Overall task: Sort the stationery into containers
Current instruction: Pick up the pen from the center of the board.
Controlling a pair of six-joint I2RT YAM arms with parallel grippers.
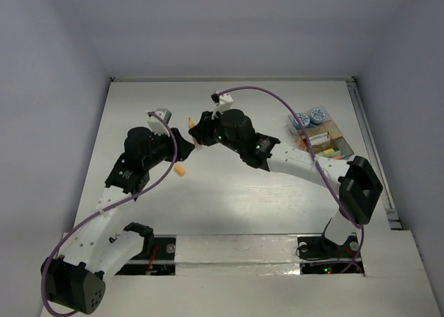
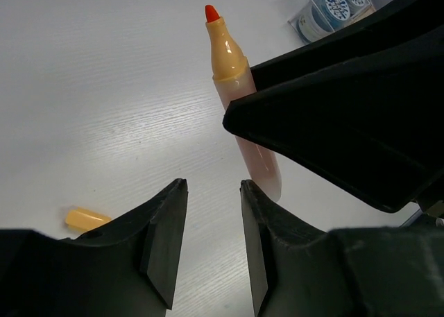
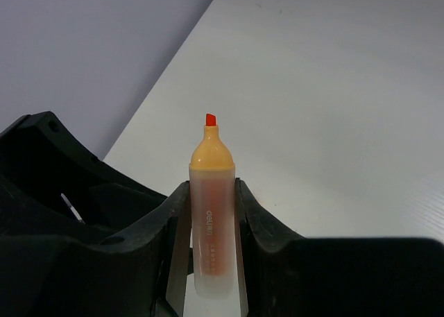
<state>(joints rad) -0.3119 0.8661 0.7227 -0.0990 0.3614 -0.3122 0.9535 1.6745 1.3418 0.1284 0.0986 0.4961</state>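
Top view: both arms reaching to the middle of the white table (image 1: 243, 199). Just left of centre, right gripper (image 1: 195, 134) clamped on an uncapped highlighter (image 1: 189, 122), orange tip towards the top of the frame. Close beside it on the left, left gripper (image 1: 177, 149); opening not readable from here. Below the two grippers, a short orange-yellow piece (image 1: 180, 170) lying alone on the table. At the right, the clear tray (image 1: 338, 132), with blue-and-white patterned rolls (image 1: 310, 117) at its upper end and small yellow, green and pink sticks (image 1: 329, 152) at its lower end.

Left wrist view: left gripper (image 2: 211, 241) at bottom centre, jaws drawn close with a narrow gap, nothing between them. Above, the highlighter (image 2: 229, 60), tip up at top centre, middle of the body partly hidden behind the black right gripper at the right. Orange-yellow piece (image 2: 87, 220) at lower left, flat on the table. Patterned rolls (image 2: 333, 5) in the upper right corner.

Right wrist view: right gripper (image 3: 211, 251) at bottom centre, both fingers (image 3: 177, 227) pressed against the highlighter (image 3: 211, 192), upright, pale orange body, orange tip at frame centre.
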